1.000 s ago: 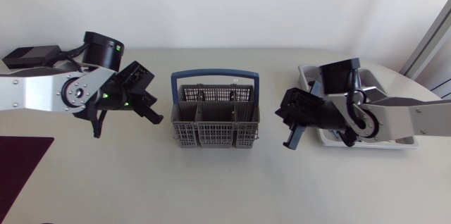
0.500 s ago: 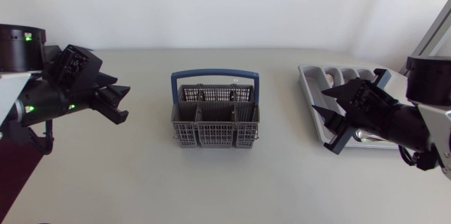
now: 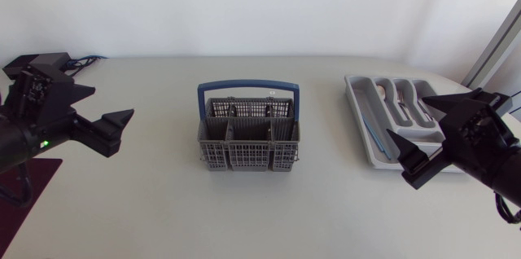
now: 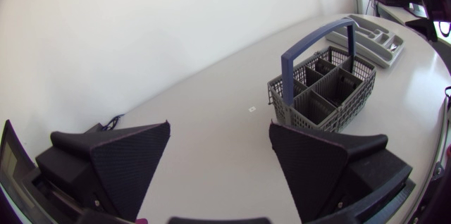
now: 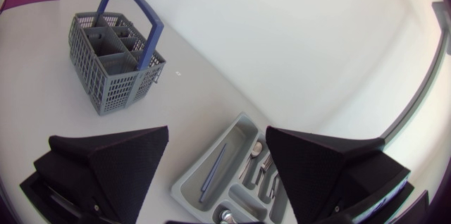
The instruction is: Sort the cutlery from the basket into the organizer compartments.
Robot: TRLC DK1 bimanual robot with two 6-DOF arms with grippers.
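Observation:
The grey cutlery basket (image 3: 248, 135) with a blue handle stands at the table's middle; I see no cutlery in its compartments. The grey organizer (image 3: 368, 120) lies at the right, with forks and spoons (image 3: 403, 103) and a blue-handled piece (image 5: 211, 171) in its compartments. My left gripper (image 3: 112, 102) hangs open and empty at the far left, well apart from the basket (image 4: 324, 90), which sits ahead of it. My right gripper (image 3: 405, 117) is open and empty above the organizer's near right side. In the right wrist view, the organizer (image 5: 189, 182) lies under the gripper (image 5: 217, 139).
A purple mat (image 3: 24, 179) lies at the table's front left corner. A thin cable (image 4: 107, 122) runs along the back left edge. Bare tabletop surrounds the basket on all sides.
Both arms have drawn back from the table's middle toward their own sides and risen. Both grippers have gone from shut to wide open.

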